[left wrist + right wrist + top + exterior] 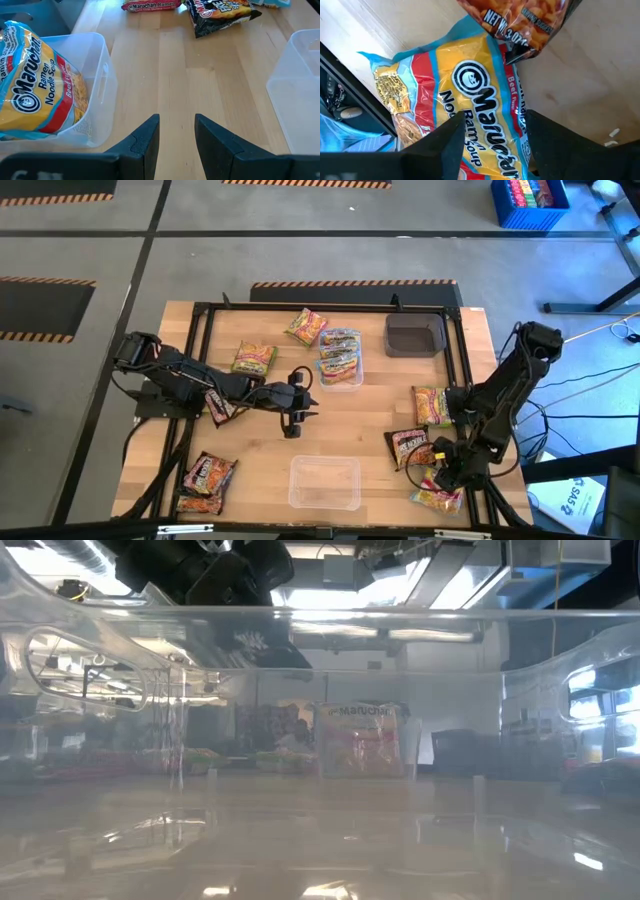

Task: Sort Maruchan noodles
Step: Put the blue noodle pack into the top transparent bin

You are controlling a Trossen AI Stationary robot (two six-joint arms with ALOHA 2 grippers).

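Right end effector (490,132) straddling blue packet (470,100), apart; left end effector (176,131) apart; three tubs (324,482).

Overhead straight down, low camera through a clear tub (320,660) — wrists close above tabletop packets.

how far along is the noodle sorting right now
Early on. Done: blue-orange packets sit in the far clear tub. In hand: the right gripper is down over a blue-orange packet, not yet closed on it; the left gripper is open and empty. Left: the near tub holds nothing, and maroon packets lie loose.
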